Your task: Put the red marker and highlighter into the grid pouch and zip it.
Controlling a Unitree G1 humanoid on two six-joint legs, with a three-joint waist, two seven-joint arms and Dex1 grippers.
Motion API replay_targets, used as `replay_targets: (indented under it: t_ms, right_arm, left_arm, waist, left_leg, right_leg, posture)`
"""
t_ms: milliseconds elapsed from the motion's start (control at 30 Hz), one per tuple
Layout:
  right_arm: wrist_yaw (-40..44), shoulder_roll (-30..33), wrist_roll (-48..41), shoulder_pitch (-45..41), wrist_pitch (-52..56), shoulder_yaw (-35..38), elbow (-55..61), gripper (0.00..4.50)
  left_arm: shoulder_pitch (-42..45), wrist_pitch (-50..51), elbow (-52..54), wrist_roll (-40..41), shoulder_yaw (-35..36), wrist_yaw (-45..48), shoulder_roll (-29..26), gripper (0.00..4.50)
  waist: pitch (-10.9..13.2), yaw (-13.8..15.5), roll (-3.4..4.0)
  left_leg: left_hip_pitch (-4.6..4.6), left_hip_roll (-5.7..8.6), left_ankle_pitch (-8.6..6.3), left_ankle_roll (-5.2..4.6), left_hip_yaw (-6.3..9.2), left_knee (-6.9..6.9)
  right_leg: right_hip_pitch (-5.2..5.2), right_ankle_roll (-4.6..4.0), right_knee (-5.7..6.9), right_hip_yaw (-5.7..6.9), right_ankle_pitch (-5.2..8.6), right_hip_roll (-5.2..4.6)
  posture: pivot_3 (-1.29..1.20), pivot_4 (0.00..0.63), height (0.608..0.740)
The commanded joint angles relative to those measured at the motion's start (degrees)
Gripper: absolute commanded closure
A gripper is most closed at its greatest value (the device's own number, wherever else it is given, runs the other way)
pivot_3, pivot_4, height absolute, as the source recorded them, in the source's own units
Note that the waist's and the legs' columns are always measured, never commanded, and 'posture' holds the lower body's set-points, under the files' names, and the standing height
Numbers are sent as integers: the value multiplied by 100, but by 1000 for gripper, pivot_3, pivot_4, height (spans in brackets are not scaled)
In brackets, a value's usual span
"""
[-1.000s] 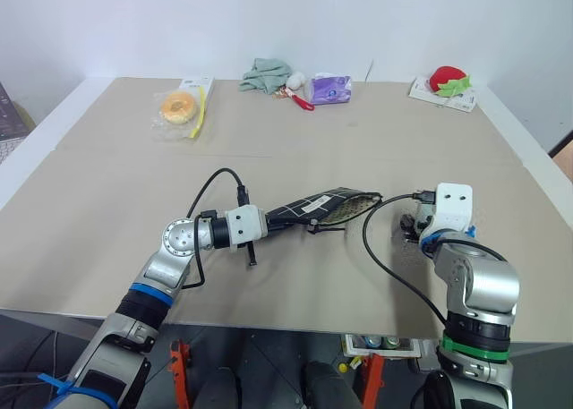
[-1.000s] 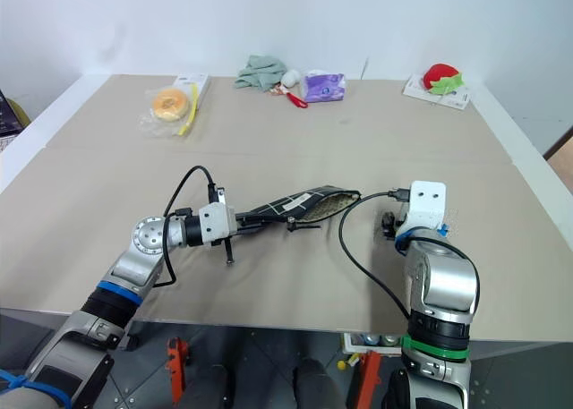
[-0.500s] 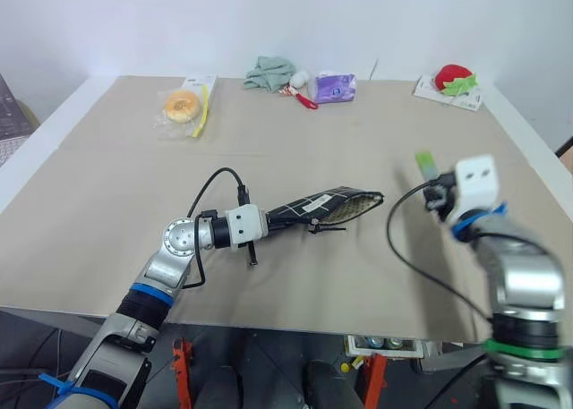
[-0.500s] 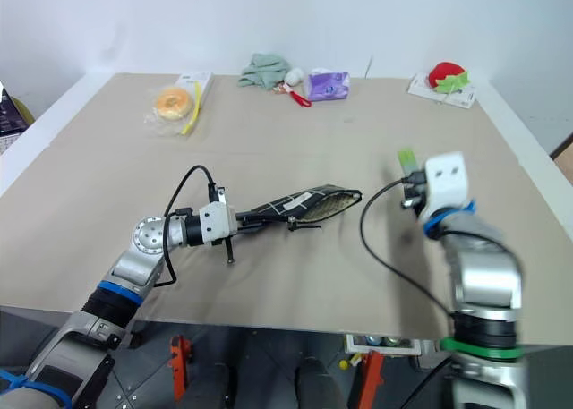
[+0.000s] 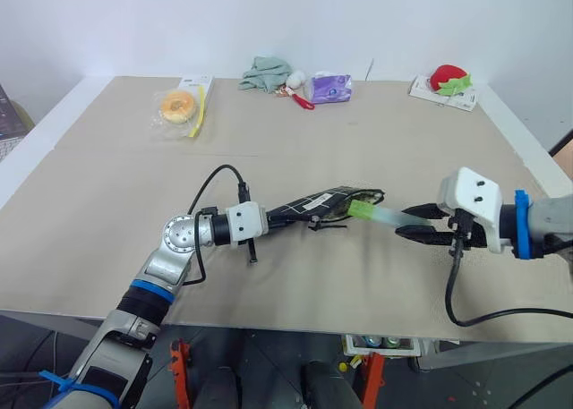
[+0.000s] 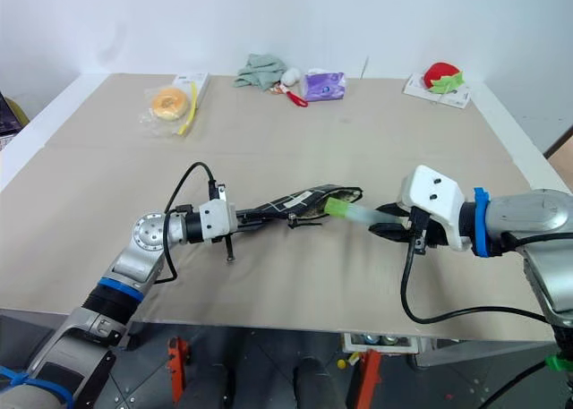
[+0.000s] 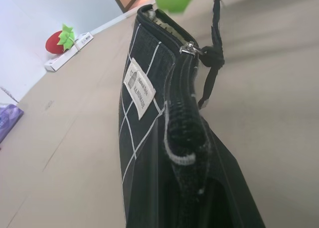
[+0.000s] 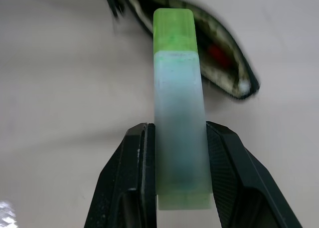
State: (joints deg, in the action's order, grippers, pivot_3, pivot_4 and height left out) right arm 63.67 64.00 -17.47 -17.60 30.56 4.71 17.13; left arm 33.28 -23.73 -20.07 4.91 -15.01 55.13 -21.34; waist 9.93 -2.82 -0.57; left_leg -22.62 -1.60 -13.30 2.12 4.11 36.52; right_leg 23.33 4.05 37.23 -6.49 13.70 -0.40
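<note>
My right hand grips the highlighter by its pale body, green cap pointing at the open mouth of the pouch, just at the opening. A red patch shows inside the pouch, perhaps the marker; I cannot tell for sure. My left hand is closed on the pouch's other end, holding it on edge with the zipper up and the black pull hanging loose. The surface is a wide tan board with pale edges, set before a plain white wall. Along its far side lie a bagged yellow ring, a green cloth, a purple packet and a red strawberry toy on a white card.
</note>
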Motion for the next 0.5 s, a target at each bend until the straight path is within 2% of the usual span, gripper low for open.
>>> replay_targets:
  t_ms: [33, 500]
  right_arm:
    - [-84, -34, 306, -403, -324, -199, -241, 3464]
    - [110, -679, 1460, -1699, -1363, -1654, -518, 3464]
  left_arm:
    - [65, -74, 127, 21, 123, -26, -33, 4500]
    - [133, -64, 106, 21, 100, 5, -3, 4500]
  waist:
    - [0, -4, 0]
    - [1, 6, -1]
  left_leg:
    - [0, 0, 0, 0, -1, -1]
    - [-3, -1, -1, 0, 0, -8]
  right_leg:
    - [2, 0, 0, -1, 0, 0]
    - [5, 3, 0, 0, 7, 0]
  posture:
    - [0, 150, 734]
    - [0, 150, 734]
